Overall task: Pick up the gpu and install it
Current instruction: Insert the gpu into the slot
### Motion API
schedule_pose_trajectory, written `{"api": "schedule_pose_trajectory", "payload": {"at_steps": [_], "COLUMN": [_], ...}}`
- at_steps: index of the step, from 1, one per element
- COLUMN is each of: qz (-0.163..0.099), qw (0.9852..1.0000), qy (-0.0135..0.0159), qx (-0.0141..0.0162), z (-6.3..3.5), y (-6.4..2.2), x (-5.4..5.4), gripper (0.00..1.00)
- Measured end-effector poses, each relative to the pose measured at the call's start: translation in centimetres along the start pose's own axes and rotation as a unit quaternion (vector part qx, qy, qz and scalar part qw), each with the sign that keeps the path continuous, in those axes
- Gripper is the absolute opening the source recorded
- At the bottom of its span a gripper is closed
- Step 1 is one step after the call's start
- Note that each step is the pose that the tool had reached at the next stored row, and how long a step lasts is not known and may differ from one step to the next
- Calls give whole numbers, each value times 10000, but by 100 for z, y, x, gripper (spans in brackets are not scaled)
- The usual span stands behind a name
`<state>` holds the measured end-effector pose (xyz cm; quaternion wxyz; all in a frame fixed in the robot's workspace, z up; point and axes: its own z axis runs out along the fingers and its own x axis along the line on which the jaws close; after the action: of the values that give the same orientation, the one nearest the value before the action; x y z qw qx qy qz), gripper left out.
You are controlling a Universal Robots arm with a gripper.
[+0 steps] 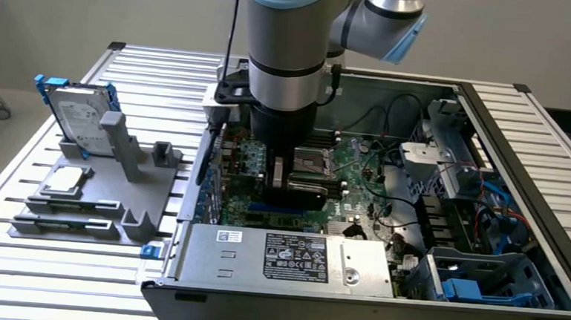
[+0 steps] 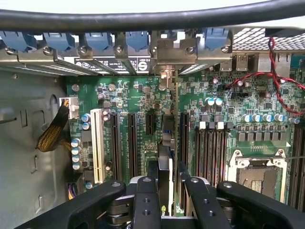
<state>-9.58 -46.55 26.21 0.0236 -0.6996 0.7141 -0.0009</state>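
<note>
gpu (image 2: 167, 143): silvery metal end bracket.
gripper (image 2: 167, 191): matt black.
motherboard (image 2: 143, 119): green board, glossy.
table (image 1: 152, 70): ribbed bare metal, satin.
holder (image 1: 115, 187): matt grey plastic.
power supply (image 1: 290, 257): bright sheet metal.

Gpu (image 2: 167, 143): thin card standing on edge above motherboard (image 2: 224, 95), silver bracket far end, gripped by pincer (image 2: 169, 193).

gpu (image 2: 167, 138) partly hidden by hand (image 2: 167, 174)

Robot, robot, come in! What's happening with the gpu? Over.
Gripper shut on gpu. It stands on edge among the motherboard slots. Nothing seen blocking it.
</note>
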Motion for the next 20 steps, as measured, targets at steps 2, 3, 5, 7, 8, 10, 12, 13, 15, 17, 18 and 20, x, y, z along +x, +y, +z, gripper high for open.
{"api": "schedule_pose_trajectory", "payload": {"at_steps": [2, 3, 5, 7, 8, 10, 12, 13, 15, 17, 18, 20], "qz": [-10, -14, -21, -28, -31, -35, -37, -37, -39, -38, -38, -38], "qw": [10000, 10000, 10000, 10000, 10000, 10000, 10000, 10000, 10000, 10000, 10000, 10000], "qy": [6, 9, 18, 29, 35, 40, 39, 39, 41, 40, 40, 41], "qx": [0, -1, -1, -3, -5, -7, -10, -13, -23, -39, -50, -74], "z": [3, 5, 9, 12, 14, 18, 24, 28, 34, 41, 44, 48], "y": [0, 0, 0, 0, 0, 1, 1, 2, 1, 2, 2, 1], "x": [0, 0, 0, 1, 1, 1, 1, 1, 2, 2, 2, 2], "gripper": [27, 27, 27, 27, 27, 27, 27, 27, 27, 27, 27, 27]}}
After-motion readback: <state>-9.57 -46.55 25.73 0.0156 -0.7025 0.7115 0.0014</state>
